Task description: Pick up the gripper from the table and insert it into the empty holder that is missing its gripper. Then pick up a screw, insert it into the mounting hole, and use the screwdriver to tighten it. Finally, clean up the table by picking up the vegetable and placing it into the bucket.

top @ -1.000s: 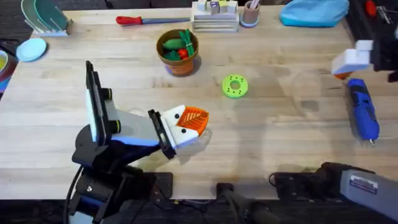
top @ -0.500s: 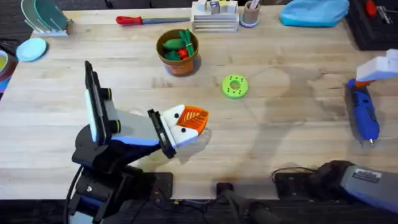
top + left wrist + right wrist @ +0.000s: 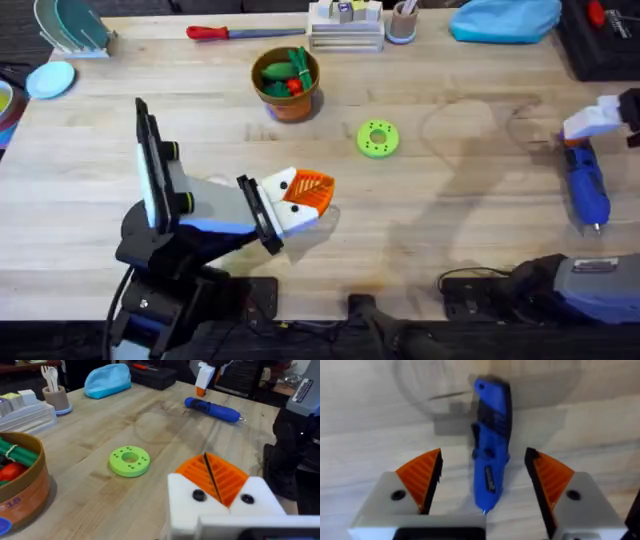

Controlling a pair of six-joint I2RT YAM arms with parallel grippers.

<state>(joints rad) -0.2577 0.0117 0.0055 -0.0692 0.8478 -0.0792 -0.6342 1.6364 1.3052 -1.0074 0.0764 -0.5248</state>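
Observation:
The blue screwdriver (image 3: 586, 180) lies on the table (image 3: 450, 200) at the far right, its metal bit toward the near edge. My right gripper (image 3: 595, 122) hovers open over its rear end. In the right wrist view the orange fingers (image 3: 422, 477) stand on either side of the screwdriver (image 3: 490, 445), apart from it. My left gripper (image 3: 318, 195) is shut low over the table's middle, its orange pads (image 3: 212, 477) pressed together with nothing between them. The brown-orange bucket (image 3: 287, 85) holds green and red vegetables (image 3: 285, 72). The loose gripper piece, holder and screw are out of view.
A green ring disc (image 3: 377, 138) lies right of the bucket. Along the far edge are a red-handled tool (image 3: 230, 32), a stack of white trays (image 3: 345, 28), a cup (image 3: 402, 22) and a blue pouch (image 3: 505, 20). A black case (image 3: 600, 35) sits at the far right corner.
My right gripper has moved right and toward the near edge, coming down over the screwdriver's rear end. The left arm has not moved.

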